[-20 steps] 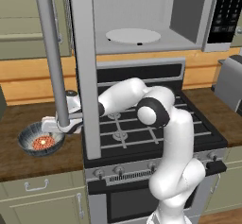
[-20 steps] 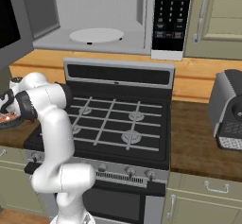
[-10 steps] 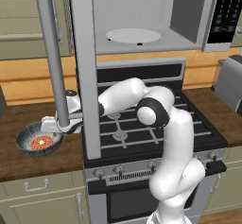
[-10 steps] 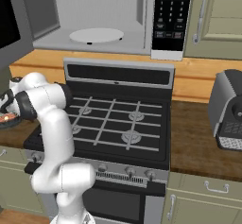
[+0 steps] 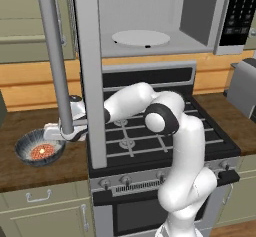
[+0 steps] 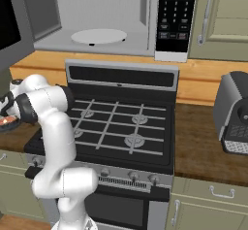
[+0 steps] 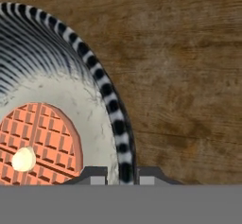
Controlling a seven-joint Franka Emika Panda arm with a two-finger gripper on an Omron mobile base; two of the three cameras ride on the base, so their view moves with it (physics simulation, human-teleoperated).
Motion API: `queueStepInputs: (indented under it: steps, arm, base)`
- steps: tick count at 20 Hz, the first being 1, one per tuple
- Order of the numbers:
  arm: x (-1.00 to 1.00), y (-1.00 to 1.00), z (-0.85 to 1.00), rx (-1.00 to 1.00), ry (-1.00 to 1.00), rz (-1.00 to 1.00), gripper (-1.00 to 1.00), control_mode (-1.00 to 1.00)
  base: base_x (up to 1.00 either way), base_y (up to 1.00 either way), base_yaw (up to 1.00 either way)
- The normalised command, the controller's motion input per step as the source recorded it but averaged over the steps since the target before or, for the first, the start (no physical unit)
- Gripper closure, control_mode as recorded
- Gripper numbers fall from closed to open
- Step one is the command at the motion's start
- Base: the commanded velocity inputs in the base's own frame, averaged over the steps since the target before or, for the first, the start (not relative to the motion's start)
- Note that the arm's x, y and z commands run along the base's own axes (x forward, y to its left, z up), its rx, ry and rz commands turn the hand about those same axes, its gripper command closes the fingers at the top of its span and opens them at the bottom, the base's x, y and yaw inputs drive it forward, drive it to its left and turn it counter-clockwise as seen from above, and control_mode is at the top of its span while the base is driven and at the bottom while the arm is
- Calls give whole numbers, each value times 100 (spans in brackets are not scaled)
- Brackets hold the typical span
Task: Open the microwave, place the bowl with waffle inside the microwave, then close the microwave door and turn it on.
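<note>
- The bowl sits on the wooden counter left of the stove, with the waffle lying inside it.
- The gripper has closed since a second ago: its jaws, wide apart then, now pinch the bowl's rim, one finger inside and one outside.
- The bowl itself has shifted slightly to the left.
- The microwave above stands open, its door swung out to the left, turntable bare.
</note>
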Motion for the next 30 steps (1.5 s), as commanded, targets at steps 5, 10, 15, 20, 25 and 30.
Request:
queueStepInputs:
  steps: [5, 10, 15, 20, 25, 30]
  arm:
    - [-31, -41, 21, 1, -3, -12, 100, -100]
    - [-26, -72, 41, 5, -3, -24, 100, -100]
    - [-26, -77, 30, 5, 0, -22, 100, -100]
    - [-32, -71, 61, 8, 0, -22, 100, -100]
    - [-31, -82, 53, 4, 0, -18, 100, -100]
    - [-32, -85, 45, 0, 0, -20, 100, -100]
  base:
    - [0, 0, 0]
    - [0, 0, 0]
    - [0, 0, 0]
    - [0, 0, 0]
    - [0, 0, 0]
    - [0, 0, 0]
